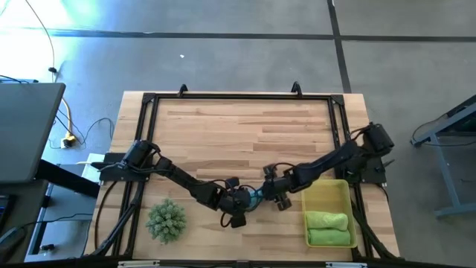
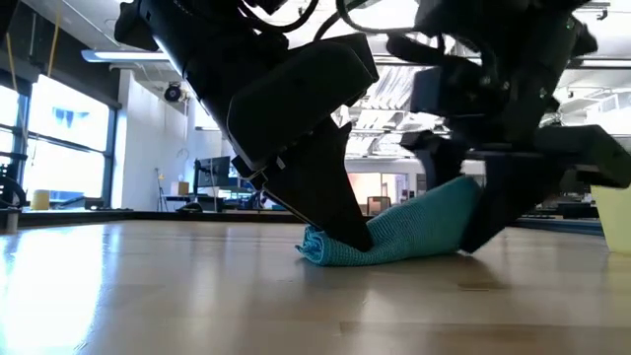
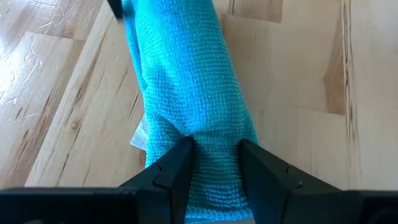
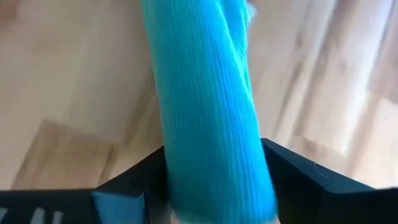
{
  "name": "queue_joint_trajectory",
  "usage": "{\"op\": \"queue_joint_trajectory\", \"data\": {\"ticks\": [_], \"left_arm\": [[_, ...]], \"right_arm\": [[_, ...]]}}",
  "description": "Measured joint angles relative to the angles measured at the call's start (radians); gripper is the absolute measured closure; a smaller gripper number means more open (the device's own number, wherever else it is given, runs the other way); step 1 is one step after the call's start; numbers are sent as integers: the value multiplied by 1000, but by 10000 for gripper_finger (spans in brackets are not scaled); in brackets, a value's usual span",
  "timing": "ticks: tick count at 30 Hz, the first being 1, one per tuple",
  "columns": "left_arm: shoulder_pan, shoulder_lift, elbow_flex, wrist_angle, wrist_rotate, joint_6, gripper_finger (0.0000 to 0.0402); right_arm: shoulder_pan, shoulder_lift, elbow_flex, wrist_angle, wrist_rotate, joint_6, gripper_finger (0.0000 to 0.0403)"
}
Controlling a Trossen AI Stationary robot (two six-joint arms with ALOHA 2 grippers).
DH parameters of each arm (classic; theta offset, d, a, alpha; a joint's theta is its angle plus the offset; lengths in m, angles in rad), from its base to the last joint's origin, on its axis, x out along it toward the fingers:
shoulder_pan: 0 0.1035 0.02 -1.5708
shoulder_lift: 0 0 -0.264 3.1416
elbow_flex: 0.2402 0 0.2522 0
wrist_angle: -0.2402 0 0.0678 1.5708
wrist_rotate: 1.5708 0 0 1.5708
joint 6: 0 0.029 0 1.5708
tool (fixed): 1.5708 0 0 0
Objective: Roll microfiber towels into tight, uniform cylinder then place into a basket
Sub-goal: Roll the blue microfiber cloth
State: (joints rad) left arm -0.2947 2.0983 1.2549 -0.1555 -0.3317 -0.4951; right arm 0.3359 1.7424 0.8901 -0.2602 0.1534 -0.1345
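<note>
Right now I have both tools on the teal towel (image 2: 399,237), which lies rolled into a cylinder on the bench (image 1: 245,126) a little in front of its middle, just left of the basket (image 1: 328,195); the left tool (image 3: 214,171) is clamped on one end of the roll, its fingers (image 3: 171,171) pressing into the cloth from both sides; the right tool (image 4: 214,186) straddles the other end, its fingers spread wide beside the cloth, and I cannot tell whether they squeeze it; the basket already holds a bright green towel (image 1: 329,237) and a pale yellow-green towel (image 1: 328,220), both rolled; a spiky green plant ball (image 1: 166,220) sits at the front left.
</note>
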Motion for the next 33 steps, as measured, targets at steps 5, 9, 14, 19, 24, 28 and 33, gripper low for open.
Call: {"op": "queue_joint_trajectory", "data": {"ticks": [5,9,14,19,24,28,33], "left_arm": [[0,0,0,0,0,0,280],[0,0,0,0,0,0,280],[0,0,-1,3,0,0,280],[1,0,-1,4,0,0,280],[1,0,-2,13,-1,0,280],[1,0,-2,15,-1,0,280],[2,0,-2,13,0,0,280]], "right_arm": [[12,-88,26,-141,32,52,194],[51,-138,24,-146,37,90,194],[128,-168,25,-106,88,132,194],[183,-149,15,50,108,105,194],[181,-101,9,162,160,68,194],[160,-53,8,186,161,70,194],[148,1,8,205,126,82,194]]}}
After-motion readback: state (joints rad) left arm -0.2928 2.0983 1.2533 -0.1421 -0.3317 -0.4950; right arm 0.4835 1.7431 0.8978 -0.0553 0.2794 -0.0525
